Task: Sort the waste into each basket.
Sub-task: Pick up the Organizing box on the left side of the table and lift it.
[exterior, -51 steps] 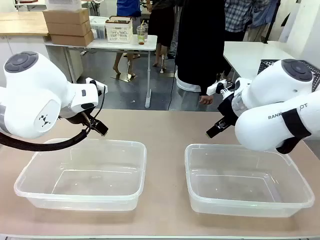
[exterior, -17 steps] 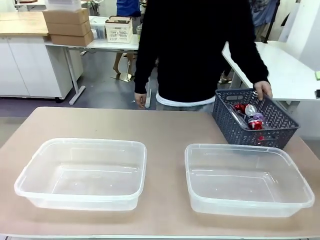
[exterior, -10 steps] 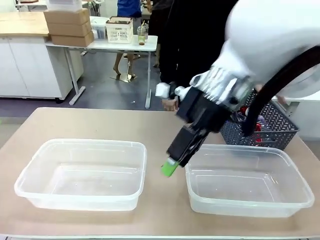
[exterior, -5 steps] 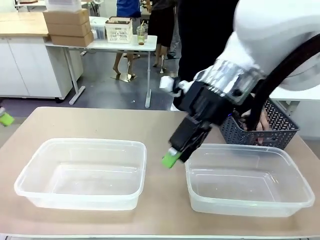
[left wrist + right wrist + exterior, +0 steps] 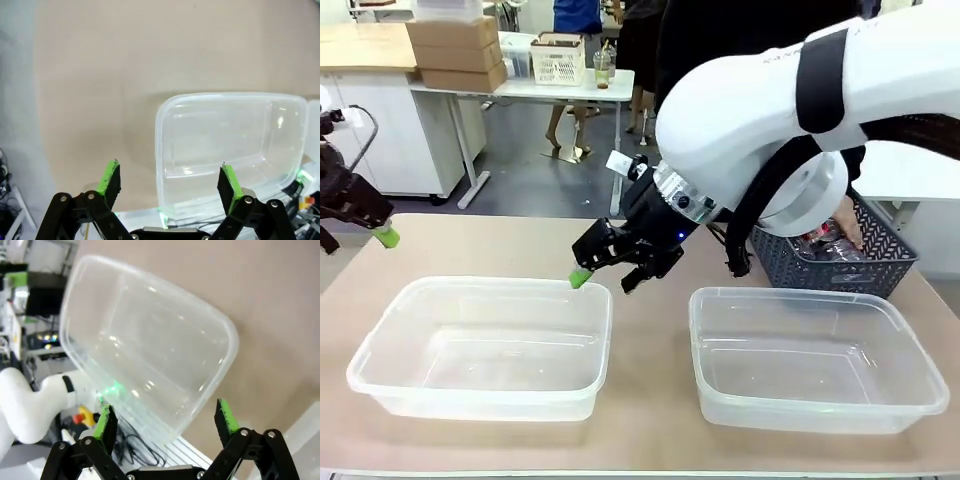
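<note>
Waste (image 5: 820, 238), red and clear litter, lies in a dark grey lattice plastic basket (image 5: 800, 268) far right on the surface (image 5: 650, 390), with a person's hand (image 5: 847, 228) inside. My right tool (image 5: 603, 279) hangs wide by the left see-through plastic tub (image 5: 480, 286). My left tool (image 5: 170, 176) is wide too.

Clear plastic tubs (image 5: 470, 365) (image 5: 810, 375): two, both on robot's side of dark grey lattice basket (image 5: 880, 265). Lattice basket: one.

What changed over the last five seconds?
A person set a dark grey basket of waste at the far right and now has a hand in it. The right gripper, open, swung across towards the left tub; the left gripper returned at the left edge. The right tub and left tub stayed put, empty.
</note>
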